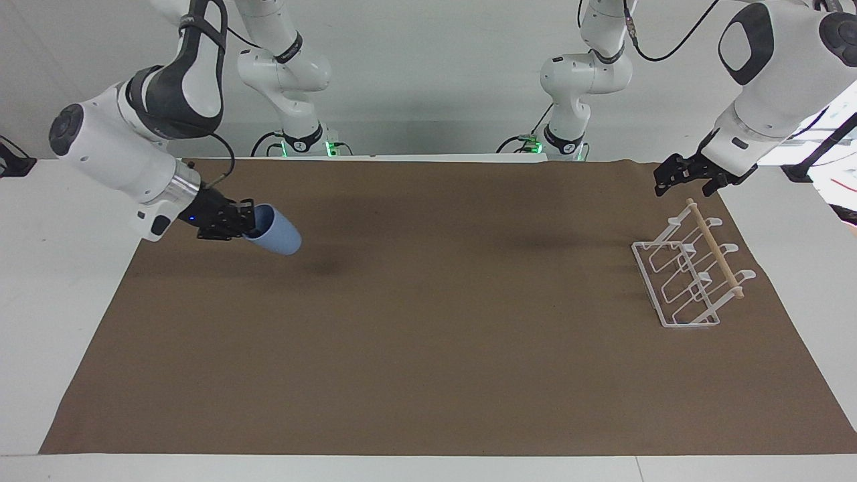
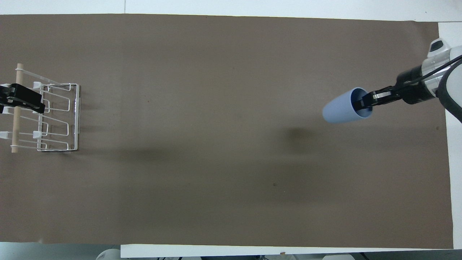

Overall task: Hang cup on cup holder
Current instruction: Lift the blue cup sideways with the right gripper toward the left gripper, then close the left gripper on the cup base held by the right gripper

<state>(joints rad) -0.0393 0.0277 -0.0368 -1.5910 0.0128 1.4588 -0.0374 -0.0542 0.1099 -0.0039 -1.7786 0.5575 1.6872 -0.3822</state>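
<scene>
The light blue cup (image 1: 280, 235) (image 2: 339, 111) hangs in the air over the brown mat, tipped almost level, its base pointing toward the left arm's end of the table. My right gripper (image 1: 245, 221) (image 2: 364, 103) is shut on its rim, with one finger inside the mouth. The white wire cup holder (image 1: 716, 252) (image 2: 77, 119), with a wooden dowel across its top, stands on the mat at the left arm's end. My left gripper (image 1: 685, 182) (image 2: 21, 99) hovers open over the dowel near its middle, holding nothing.
The brown mat (image 1: 428, 348) (image 2: 216, 72) covers most of the white table (image 1: 47, 268), and a bare white strip shows at each end. The cup's shadow falls on the mat under it.
</scene>
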